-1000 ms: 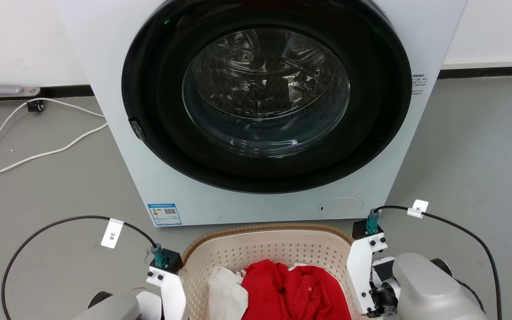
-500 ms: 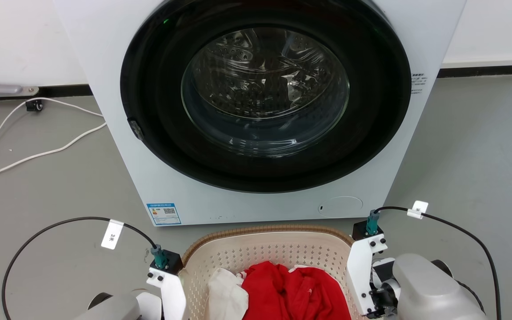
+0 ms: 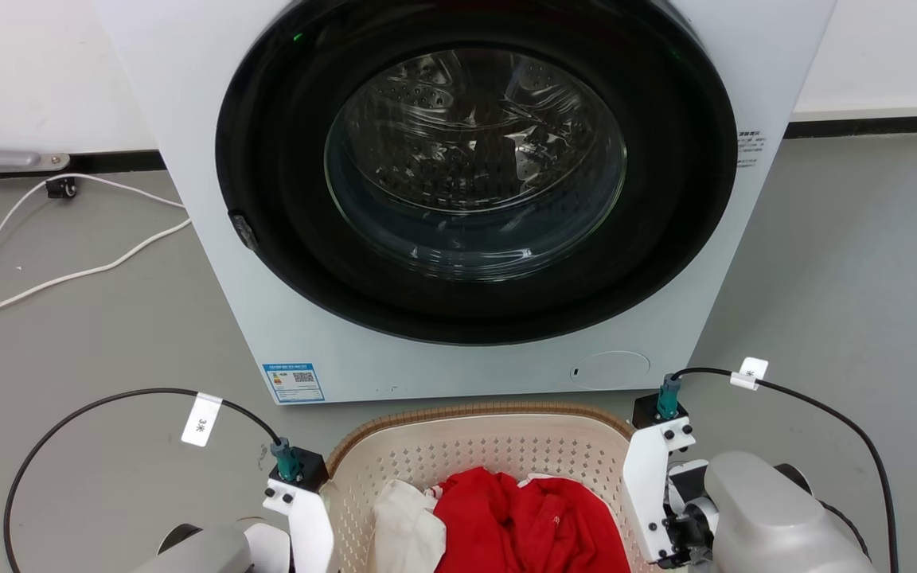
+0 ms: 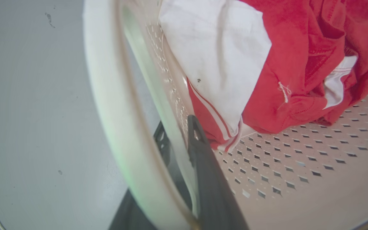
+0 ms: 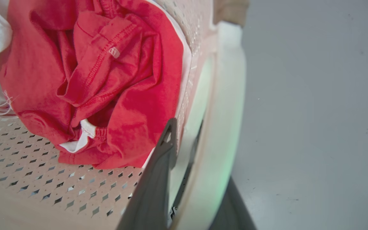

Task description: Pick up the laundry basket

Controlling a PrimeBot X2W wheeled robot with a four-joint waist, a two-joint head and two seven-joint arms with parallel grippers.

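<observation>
Laundry basket (image 3: pixel 466 450) sits right before the washing machine (image 3: pixel 259 318), red clothes (image 3: pixel 522 517) inside; left gripper (image 4: pixel 179 134) and right gripper (image 5: pixel 184 137) each clamp its side walls.

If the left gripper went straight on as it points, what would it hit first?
Likely the striped red clothes just beyond the inner finger of the left gripper, inside the laundry basket.

head overhead, wrists beside laundry basket (image 3: pixel 474 454)
</observation>
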